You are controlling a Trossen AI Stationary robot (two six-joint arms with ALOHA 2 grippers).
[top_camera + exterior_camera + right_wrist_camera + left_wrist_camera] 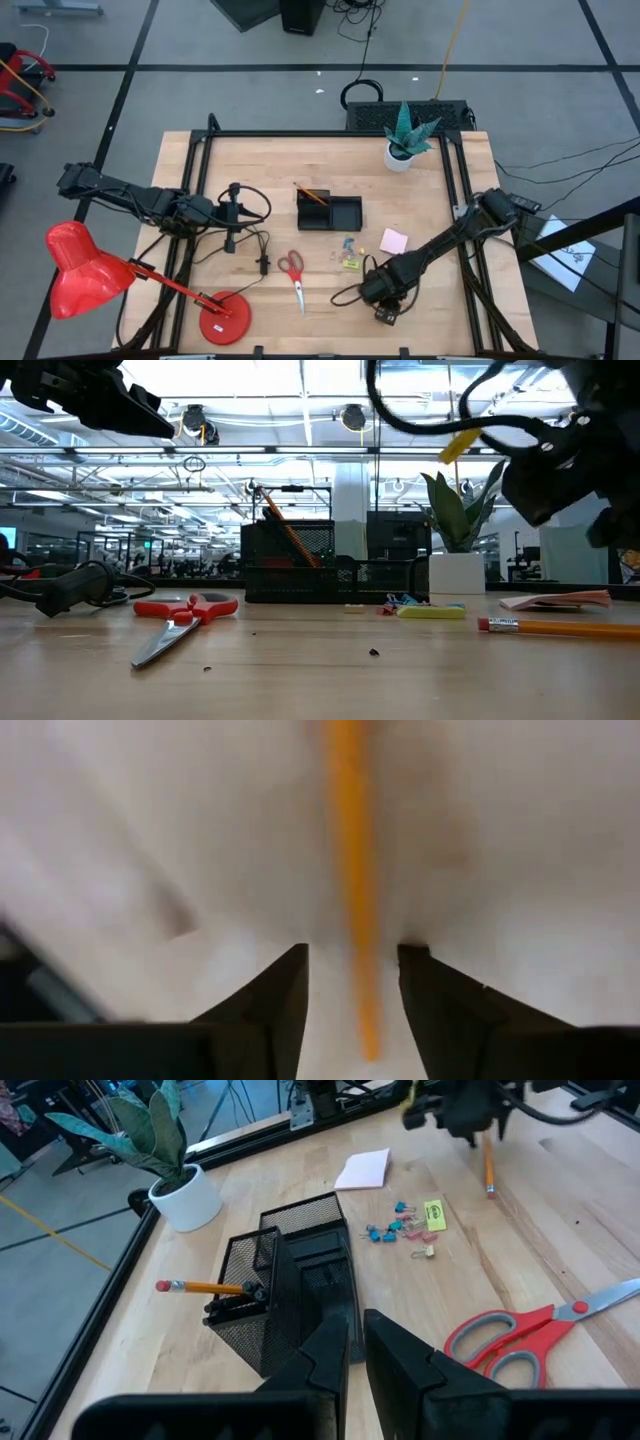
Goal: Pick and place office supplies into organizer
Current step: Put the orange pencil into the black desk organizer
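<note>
The black mesh organizer (328, 212) stands mid-table with one orange pencil (200, 1288) leaning in its taller compartment. A second orange pencil (560, 627) lies flat on the wood near the table's front right. My right gripper (352, 980) hovers open just above it, pointing down, a finger on either side and clear of it. Red-handled scissors (293, 275), a pink sticky-note pad (393, 240), small clips (388, 1230) and a yellow piece (434, 1216) lie loose on the table. My left gripper (355, 1355) is shut and raised left of the organizer, holding nothing.
A white plant pot (402, 155) stands at the far right of the table. A red desk lamp (90, 270) takes up the near left corner, its base (224, 318) by the front edge. Black cables (262, 250) trail between the left arm and the scissors.
</note>
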